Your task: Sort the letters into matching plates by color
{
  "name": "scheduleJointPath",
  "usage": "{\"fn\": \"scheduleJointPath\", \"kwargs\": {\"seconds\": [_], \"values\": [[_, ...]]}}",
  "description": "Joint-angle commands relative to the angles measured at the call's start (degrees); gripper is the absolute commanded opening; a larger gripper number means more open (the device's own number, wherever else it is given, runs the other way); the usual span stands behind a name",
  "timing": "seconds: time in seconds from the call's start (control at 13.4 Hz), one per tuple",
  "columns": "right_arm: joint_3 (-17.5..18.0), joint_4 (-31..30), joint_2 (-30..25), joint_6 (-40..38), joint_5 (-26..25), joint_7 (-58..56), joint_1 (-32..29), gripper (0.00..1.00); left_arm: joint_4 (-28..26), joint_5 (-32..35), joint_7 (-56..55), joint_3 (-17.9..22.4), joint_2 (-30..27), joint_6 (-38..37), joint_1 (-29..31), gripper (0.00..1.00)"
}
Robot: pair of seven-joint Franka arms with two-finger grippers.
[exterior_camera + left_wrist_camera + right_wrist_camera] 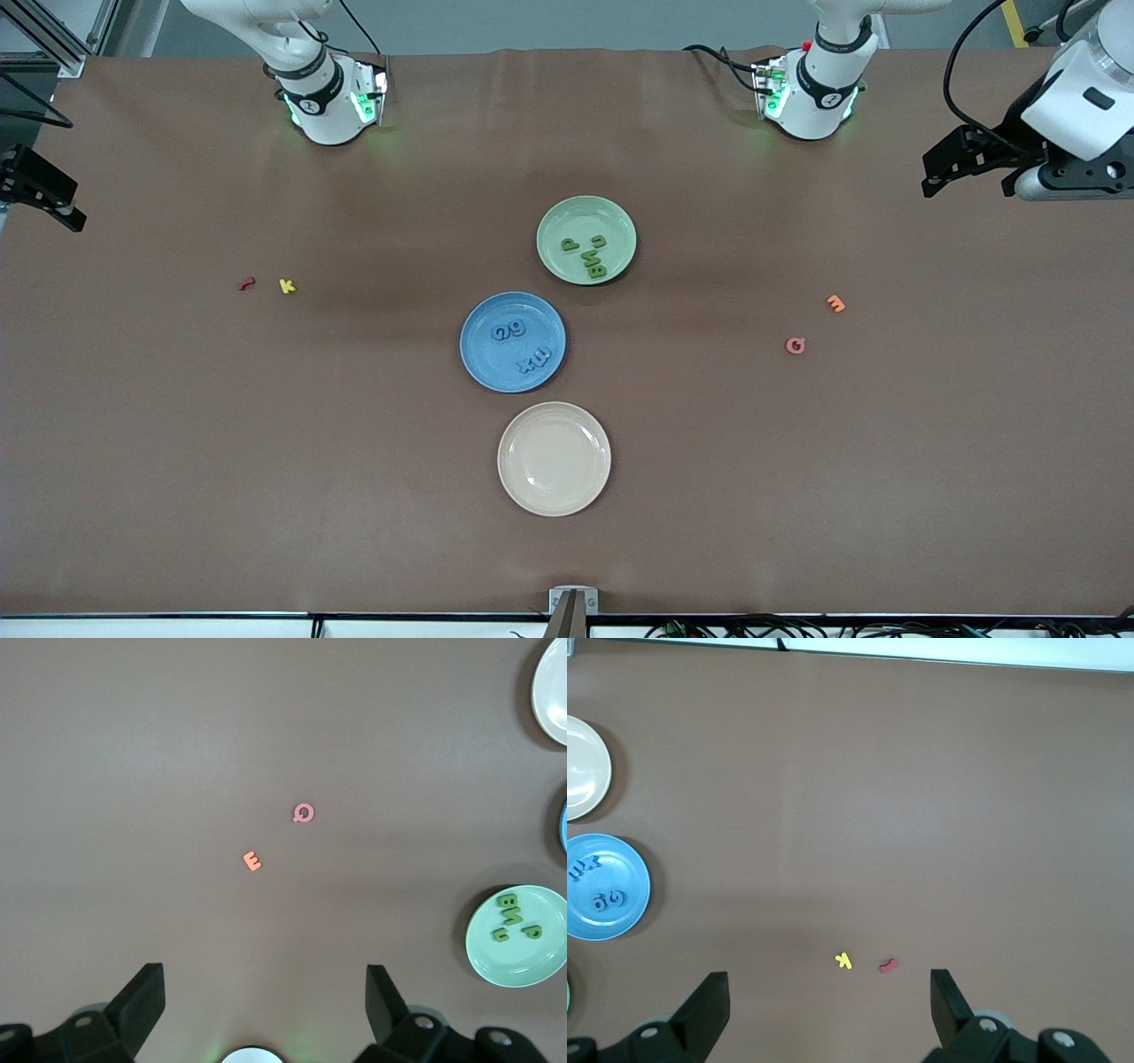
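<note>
The pale green plate [613, 223] lies mid-table and holds several green letters [592, 261]; it also shows in the left wrist view [532, 961] with its letters [511, 914]. The speckled blue plate [489, 368] lies nearer the front camera and holds several blue letters [508, 330]; it also shows in the right wrist view [631, 866]. My left gripper [970, 182] hangs open and empty, high over the left arm's end of the table [264, 983]. My right gripper [44, 190] hangs open and empty over the right arm's end [829, 985].
An empty beige plate [554, 458] lies nearest the front camera. An orange letter [835, 303] and a pink letter [796, 346] lie toward the left arm's end. A red letter [245, 283] and a yellow letter [286, 285] lie toward the right arm's end.
</note>
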Motion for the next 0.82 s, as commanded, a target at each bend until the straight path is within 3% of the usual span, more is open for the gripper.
{"fn": "scheduleJointPath", "kwargs": {"seconds": [0.0,0.75], "values": [[0.9,1.0,0.5,-0.9,-0.5,-0.5,-0.5,1.00,1.5,1.1,1.2,-0.3,0.6,-0.5,0.0,1.00],[0.8,1.1,0.8,-0.8,-0.5,-0.5,-0.1,1.00,2.6,2.4,1.6,-0.3,1.7,0.3,0.0,1.00]]}}
